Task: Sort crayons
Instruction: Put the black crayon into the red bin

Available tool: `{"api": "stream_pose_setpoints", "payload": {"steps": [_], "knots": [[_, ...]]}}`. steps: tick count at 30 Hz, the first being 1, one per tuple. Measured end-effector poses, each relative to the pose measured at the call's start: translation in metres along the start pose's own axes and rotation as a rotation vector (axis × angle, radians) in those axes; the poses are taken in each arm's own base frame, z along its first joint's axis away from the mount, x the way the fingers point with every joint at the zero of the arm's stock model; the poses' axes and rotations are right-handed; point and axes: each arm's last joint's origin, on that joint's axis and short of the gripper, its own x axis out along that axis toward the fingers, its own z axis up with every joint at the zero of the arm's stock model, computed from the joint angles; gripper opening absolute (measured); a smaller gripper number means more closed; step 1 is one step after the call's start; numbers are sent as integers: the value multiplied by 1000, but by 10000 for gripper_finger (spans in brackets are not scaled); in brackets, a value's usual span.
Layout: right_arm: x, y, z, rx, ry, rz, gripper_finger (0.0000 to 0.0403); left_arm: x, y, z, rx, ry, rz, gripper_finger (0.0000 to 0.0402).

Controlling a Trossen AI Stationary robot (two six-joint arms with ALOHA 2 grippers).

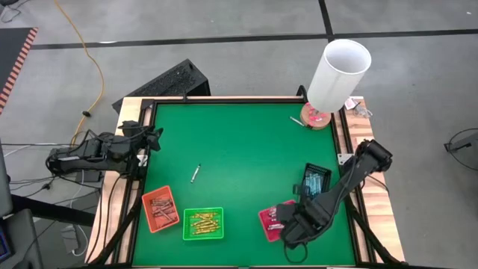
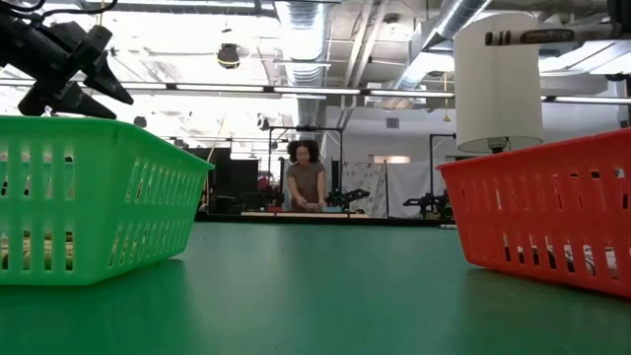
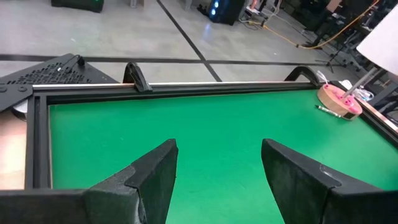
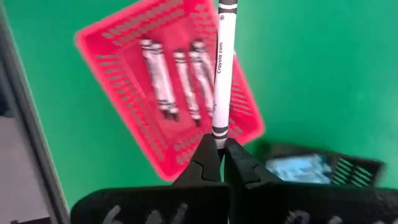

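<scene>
Grey concrete floor (image 1: 418,75) crossed by black lines, ceiling ducts (image 2: 306,30) overhead, a person (image 2: 306,177) standing far behind.

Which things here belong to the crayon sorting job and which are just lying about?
Job:
held crayon, in the shut right gripper
loose crayon on the mat
red tray
black tray
green tray
orange tray

Lying about:
white cylinder
black wedge-shaped box
yellow cable
left gripper, open and idle
</scene>
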Motion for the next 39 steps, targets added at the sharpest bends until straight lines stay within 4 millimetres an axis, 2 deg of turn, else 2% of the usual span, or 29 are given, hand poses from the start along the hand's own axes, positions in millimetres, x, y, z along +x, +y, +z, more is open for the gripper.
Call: {"api": "stream_pose_setpoints", "payload": {"steps": [11, 19, 32, 39], "knots": [[27, 2, -4, -65, 31, -3, 0, 0, 0, 0, 0, -4, 4, 223], [56, 7, -6, -85, 15, 40, 0, 0, 0, 0, 0, -5, 5, 223], [76, 11, -12, -128, 42, 109, 0, 0, 0, 0, 0, -5, 5, 223], [76, 9, -15, -155, 90, 122, 4, 0, 0, 0, 0, -4, 4, 223]]}}
